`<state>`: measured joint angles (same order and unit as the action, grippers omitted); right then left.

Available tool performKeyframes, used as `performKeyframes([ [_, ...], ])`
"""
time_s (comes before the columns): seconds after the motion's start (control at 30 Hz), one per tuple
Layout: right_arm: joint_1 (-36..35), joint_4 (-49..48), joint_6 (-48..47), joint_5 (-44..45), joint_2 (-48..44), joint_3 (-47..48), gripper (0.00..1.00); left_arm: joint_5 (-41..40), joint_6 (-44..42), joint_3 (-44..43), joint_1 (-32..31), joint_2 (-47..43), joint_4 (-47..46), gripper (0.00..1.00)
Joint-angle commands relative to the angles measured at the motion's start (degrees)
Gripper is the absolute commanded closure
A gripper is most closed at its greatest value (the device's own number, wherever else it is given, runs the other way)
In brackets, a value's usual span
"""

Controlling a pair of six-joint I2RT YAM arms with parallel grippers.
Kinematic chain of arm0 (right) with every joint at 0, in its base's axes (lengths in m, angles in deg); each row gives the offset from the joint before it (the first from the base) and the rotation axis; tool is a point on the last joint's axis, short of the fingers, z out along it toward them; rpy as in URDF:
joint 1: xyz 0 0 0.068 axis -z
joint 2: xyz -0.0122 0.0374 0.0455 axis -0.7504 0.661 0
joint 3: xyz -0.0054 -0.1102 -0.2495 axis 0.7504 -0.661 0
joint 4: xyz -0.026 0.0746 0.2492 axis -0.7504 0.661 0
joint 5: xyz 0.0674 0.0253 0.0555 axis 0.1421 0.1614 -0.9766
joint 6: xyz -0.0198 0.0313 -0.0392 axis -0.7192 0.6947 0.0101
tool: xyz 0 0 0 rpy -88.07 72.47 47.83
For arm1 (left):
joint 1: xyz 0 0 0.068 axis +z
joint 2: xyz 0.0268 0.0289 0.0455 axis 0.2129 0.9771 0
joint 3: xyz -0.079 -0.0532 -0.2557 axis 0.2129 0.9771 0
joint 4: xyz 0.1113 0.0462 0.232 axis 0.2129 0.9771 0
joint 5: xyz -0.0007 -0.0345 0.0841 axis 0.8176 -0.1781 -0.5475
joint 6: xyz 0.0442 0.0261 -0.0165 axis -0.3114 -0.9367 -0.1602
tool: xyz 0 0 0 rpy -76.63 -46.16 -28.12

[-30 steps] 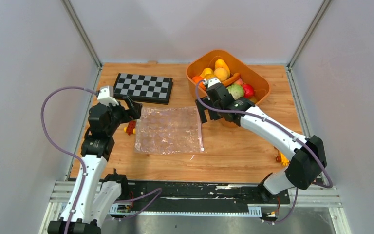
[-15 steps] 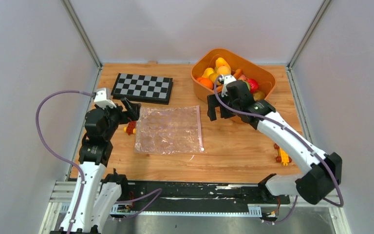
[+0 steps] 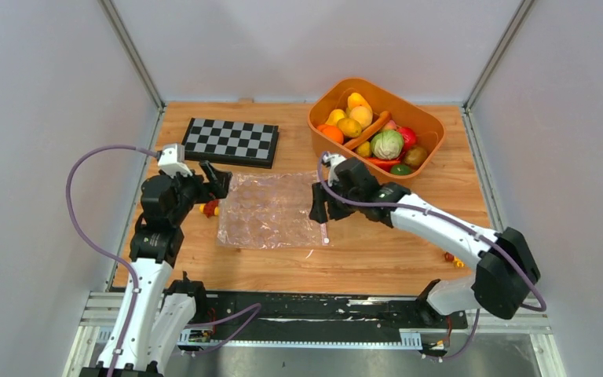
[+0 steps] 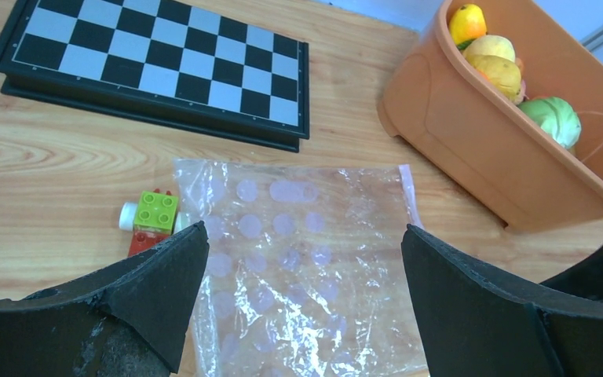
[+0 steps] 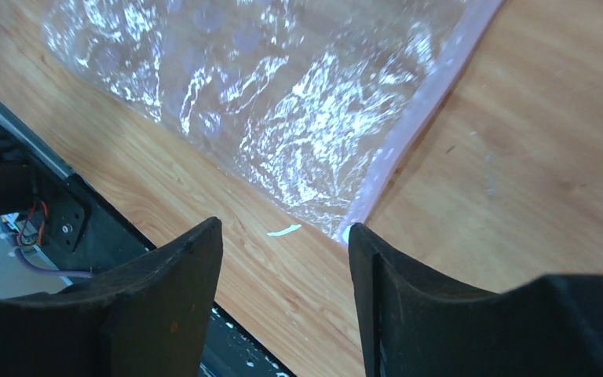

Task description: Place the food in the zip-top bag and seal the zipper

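Zip-top bag (image 3: 273, 210) lies flat on the wood table (image 3: 392, 236), center of the top view, and it looks empty. Zipper (image 5: 424, 110) is the pinkish-white strip along the bag's right edge in the top view. In the right wrist view it runs diagonally from the upper right down to the bag's corner.

All the food (image 3: 377, 140) sits in the orange tub (image 3: 433, 124), upper right of the top view, well apart from the bag. None is bagged yet, so we judge the task barely started.

Left gripper (image 4: 305, 234) has its fingers spread wide and holds nothing. It hangs over the bag's left edge, near the small block toy (image 4: 153, 220). Right gripper (image 5: 284, 229) has its fingers part-spread and pinches nothing. The bag's lower zipper corner shows in the gap between them, but they do not touch the film.

Handling, our judgement:
- The bag is thin, light, floppy and slick. It probably slides on the wood if pushed and collapses if lifted by 1 layer.
- The zipper strip is the stiffest part, so take hold there, at the corner or mid-strip. Pinch only the top layer to open the mouth.
- The food looks glossy, hard and rounded, so it could squirt out of the jaws. Grip across the middle.

Checkerboard (image 3: 231, 141) sits upper left, just beyond the bag, not involved.
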<state>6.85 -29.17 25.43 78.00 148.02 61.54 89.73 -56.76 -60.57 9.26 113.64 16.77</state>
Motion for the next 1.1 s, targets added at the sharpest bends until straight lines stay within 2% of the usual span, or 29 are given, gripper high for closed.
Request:
performKeyframes([
  [0.0,-3.69,-3.38,7.89,7.76,4.24,-1.26,0.44,2.82,-0.25,0.81,-0.23,-0.89,-0.11,0.00],
  [0.27,-3.78,-5.90,12.39,16.95,9.51,-2.64,0.46,2.73,-0.39,1.80,-0.23,-2.57,0.48,0.00],
  [0.53,-3.64,-13.55,13.77,19.07,14.18,-6.40,0.48,3.00,0.39,2.61,-0.23,-2.44,-0.94,0.00],
  [0.63,-3.39,-13.73,13.69,18.16,16.96,-5.33,0.52,2.95,0.25,2.34,-0.24,-2.38,-1.09,0.00],
  [0.8,-3.43,-16.56,14.37,16.44,19.52,-6.12,0.63,3.12,-0.04,2.35,-0.23,-2.25,-1.09,0.00],
  [0.83,-3.40,-16.71,14.33,16.45,19.63,-6.33,0.68,3.13,-0.11,2.48,-0.29,-2.20,-1.14,0.01],
  [0.97,-3.35,-16.89,13.84,16.69,18.90,-6.98,0.74,2.71,0.07,2.01,-0.24,-1.55,-1.15,0.02],
  [1.07,-3.40,-16.80,13.34,16.05,17.98,-7.41,0.95,2.68,0.36,1.66,-0.25,-1.76,-0.33,0.02],
])
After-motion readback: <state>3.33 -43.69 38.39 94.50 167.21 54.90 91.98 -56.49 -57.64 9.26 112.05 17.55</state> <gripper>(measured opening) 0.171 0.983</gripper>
